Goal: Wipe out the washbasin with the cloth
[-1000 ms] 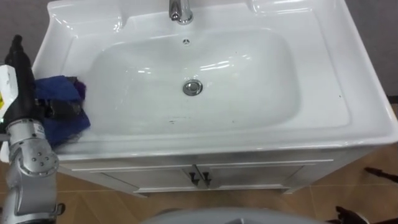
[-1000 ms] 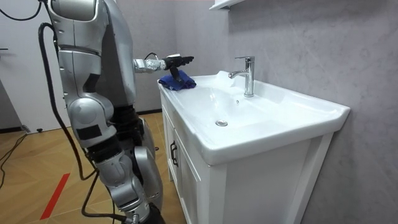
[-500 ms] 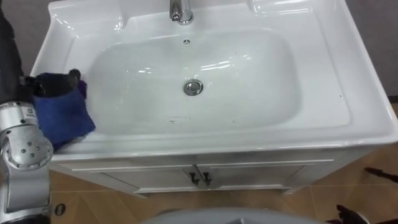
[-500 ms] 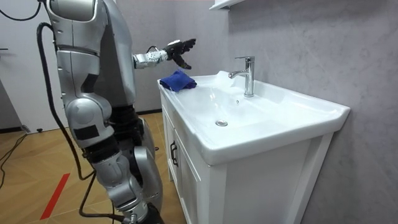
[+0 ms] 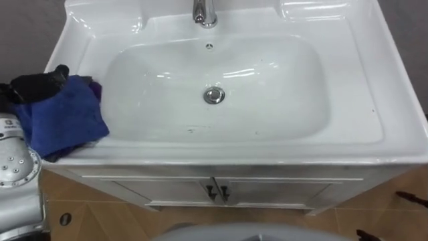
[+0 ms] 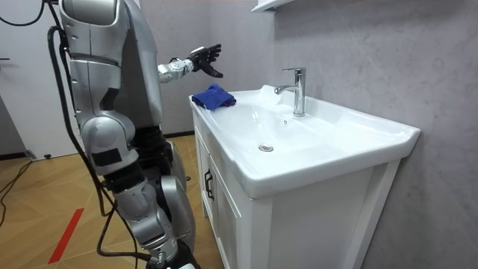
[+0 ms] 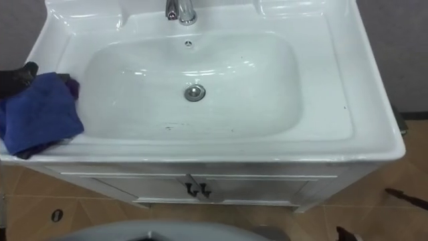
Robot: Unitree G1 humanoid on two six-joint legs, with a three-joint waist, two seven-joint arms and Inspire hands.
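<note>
Cloth (image 5: 63,124) lies on basin (image 5: 234,152) rim, below spread empty fingers (image 6: 211,49) of left hand (image 6: 196,60).

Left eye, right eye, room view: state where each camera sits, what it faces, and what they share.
Left eye view: on the head, looking down into the basin; left hand and forearm at lower left, by the blue cloth.
Right eye view: just beside it, same downward look, same hand.
Room view: off the basin's end, facing the standing robot, left hand above the cloth.
Shared: basin, cloth, faucet.
</note>
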